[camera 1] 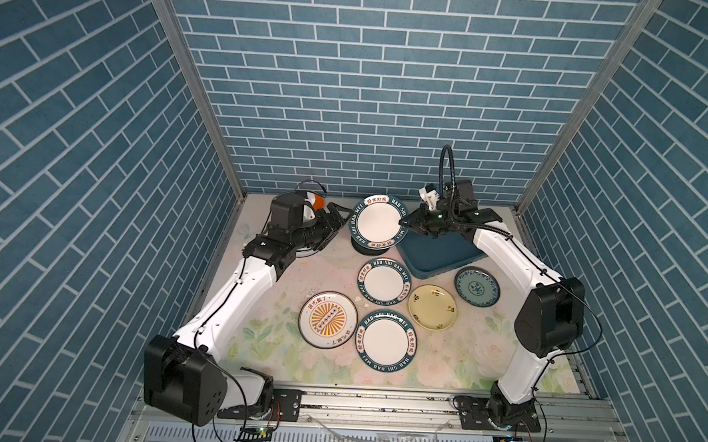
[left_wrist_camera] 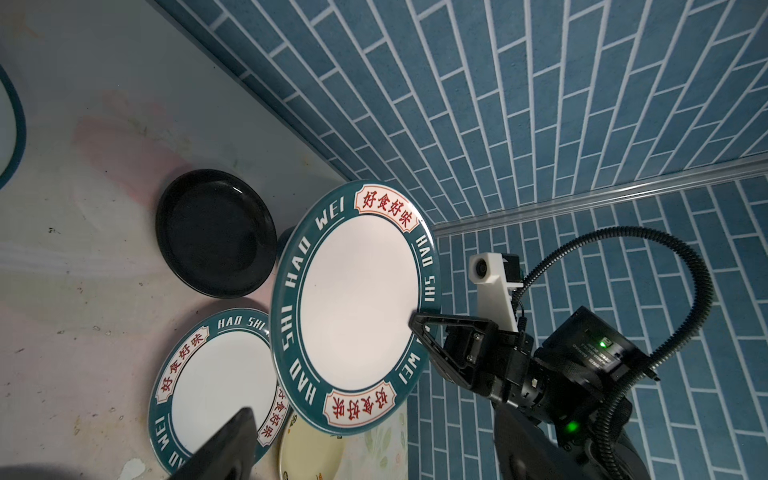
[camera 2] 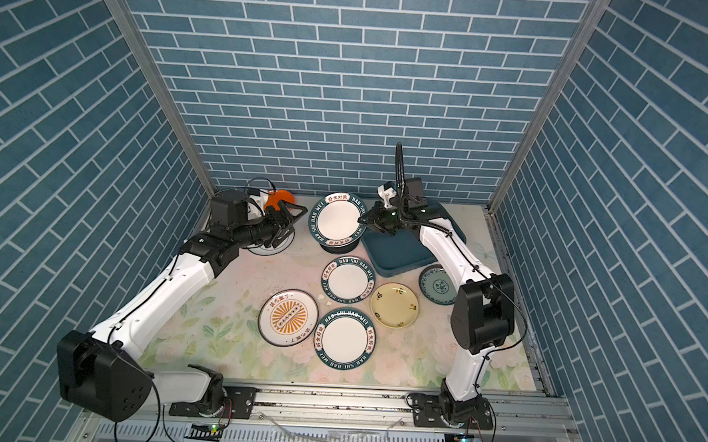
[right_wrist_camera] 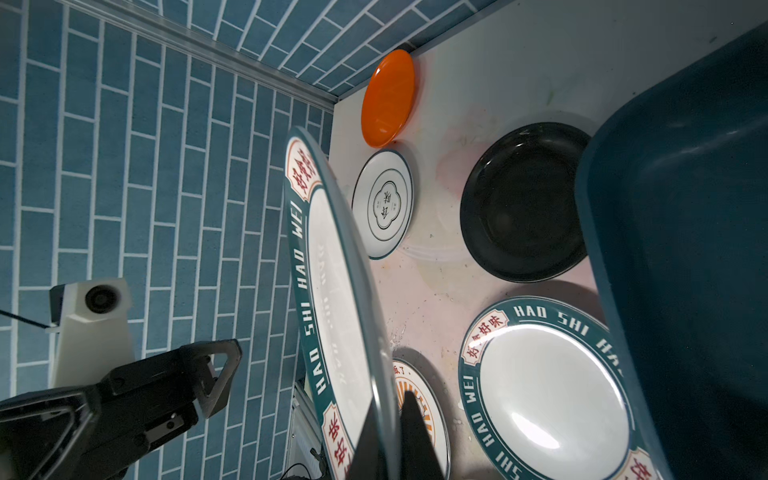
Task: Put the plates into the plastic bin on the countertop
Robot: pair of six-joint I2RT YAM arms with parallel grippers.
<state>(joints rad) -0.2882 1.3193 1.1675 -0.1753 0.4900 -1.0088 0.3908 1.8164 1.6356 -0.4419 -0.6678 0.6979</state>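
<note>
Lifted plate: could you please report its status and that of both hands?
Right hand shut on lettered plate, tilted, off countertop. Left hand open, clear. Bin adjacent; black plate beneath.

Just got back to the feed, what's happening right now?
The right gripper holds a teal-rimmed plate by its rim, tilted in the air beside the bin. The left gripper is open nearby, touching nothing. No plate shows in the bin; the rest lie on the countertop.
</note>
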